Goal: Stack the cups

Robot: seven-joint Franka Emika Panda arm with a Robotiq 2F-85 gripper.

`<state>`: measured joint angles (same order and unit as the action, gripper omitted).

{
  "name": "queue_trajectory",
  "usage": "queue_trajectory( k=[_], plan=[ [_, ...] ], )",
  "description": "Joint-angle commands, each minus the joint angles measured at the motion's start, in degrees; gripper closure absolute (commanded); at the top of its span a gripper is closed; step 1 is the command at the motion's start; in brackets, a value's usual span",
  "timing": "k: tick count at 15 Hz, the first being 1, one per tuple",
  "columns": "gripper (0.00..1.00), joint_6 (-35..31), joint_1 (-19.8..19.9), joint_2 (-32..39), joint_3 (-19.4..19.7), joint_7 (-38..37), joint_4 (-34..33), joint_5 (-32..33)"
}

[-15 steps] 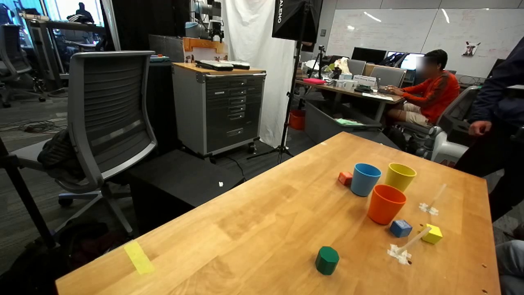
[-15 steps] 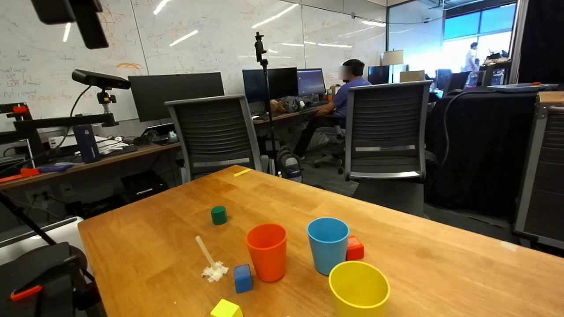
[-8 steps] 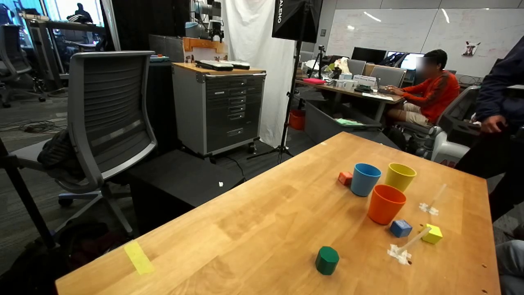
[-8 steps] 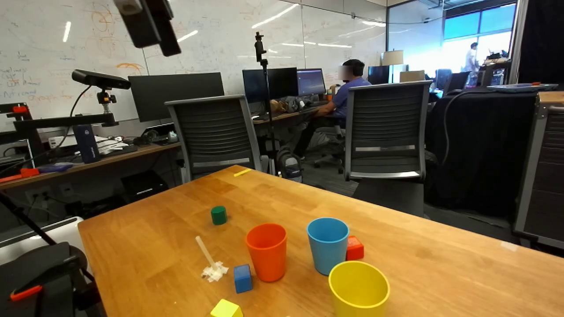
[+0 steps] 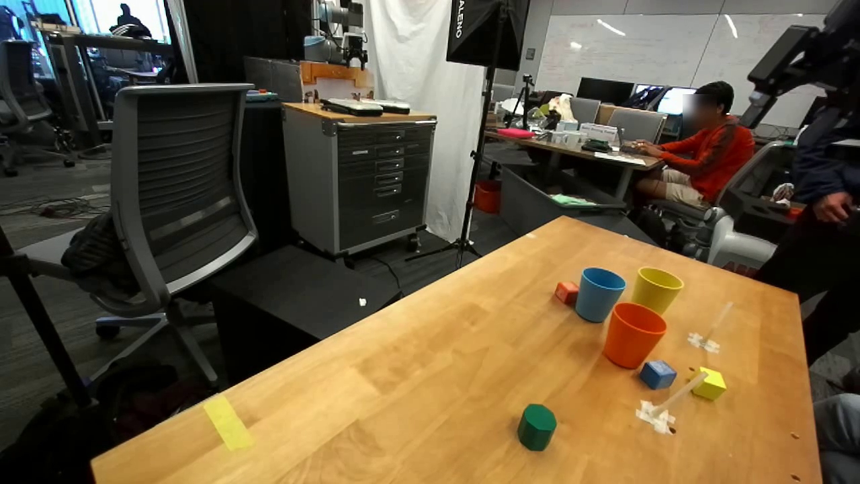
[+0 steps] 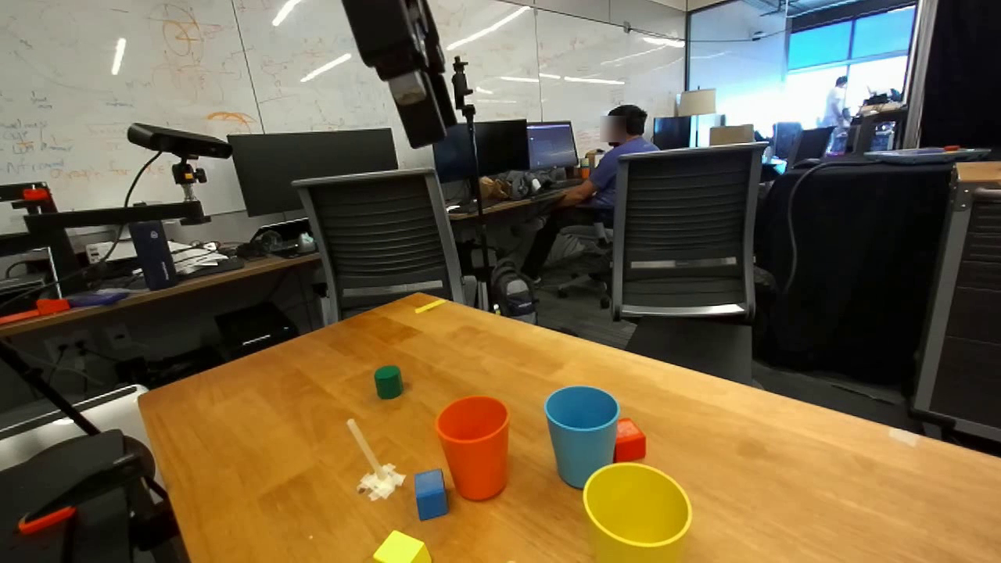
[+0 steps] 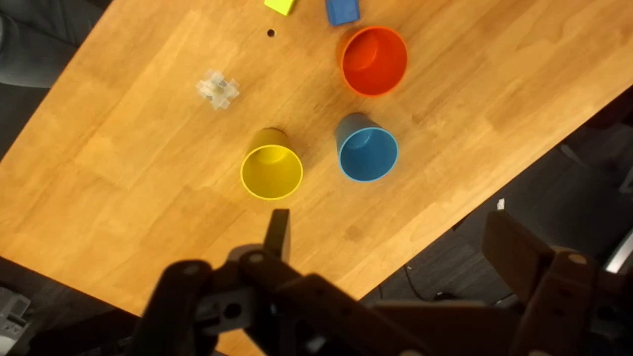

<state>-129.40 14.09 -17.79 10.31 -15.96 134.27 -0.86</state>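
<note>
Table [image 5: 403, 376]: wood; sides as in an exterior view
Gripper [image 7: 388, 221]: wide, high above table
Orange cup [image 5: 631, 339]: upright, near
Blue cup [image 5: 598, 300]: upright, far left
Yellow cup [image 5: 660, 296]: upright, far right
Sticks [image 5: 680, 394]: two, taped down, right
Green block [image 5: 537, 427]: nearest, well apart
Blue cube [image 5: 658, 374]: just right of orange cup
Yellow cube [image 5: 713, 384]: further right
Red block [image 5: 566, 292]: left of blue cup, contact unclear

The gripper [image 7: 387, 222] has its two fingers [image 7: 280, 233] spread wide apart in the wrist view. In both exterior views it hangs high, slanted, fingers pointing downward, partly cut off above.
</note>
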Motion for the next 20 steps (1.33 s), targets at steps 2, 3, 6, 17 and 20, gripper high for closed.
queue_trajectory(
  k=[2, 3, 6, 17, 20],
  plan=[
    [0.00, -4.73, 0.20, 8.72, 0.99, -4.79, -5.85, -5.55],
    [0.00, -5.43, 0.32, 10.26, 1.07, -6.10, -6.69, -6.18],
    [0.00, -7.32, 0.51, 14.47, 1.72, -8.55, -9.17, -8.32],
    [0.00, -8.20, 1.42, 28.81, 4.45, -11.14, -19.71, -13.95],
    [0.00, -9.14, 1.57, 31.93, 4.61, -11.48, -21.35, -14.10]
  ],
)
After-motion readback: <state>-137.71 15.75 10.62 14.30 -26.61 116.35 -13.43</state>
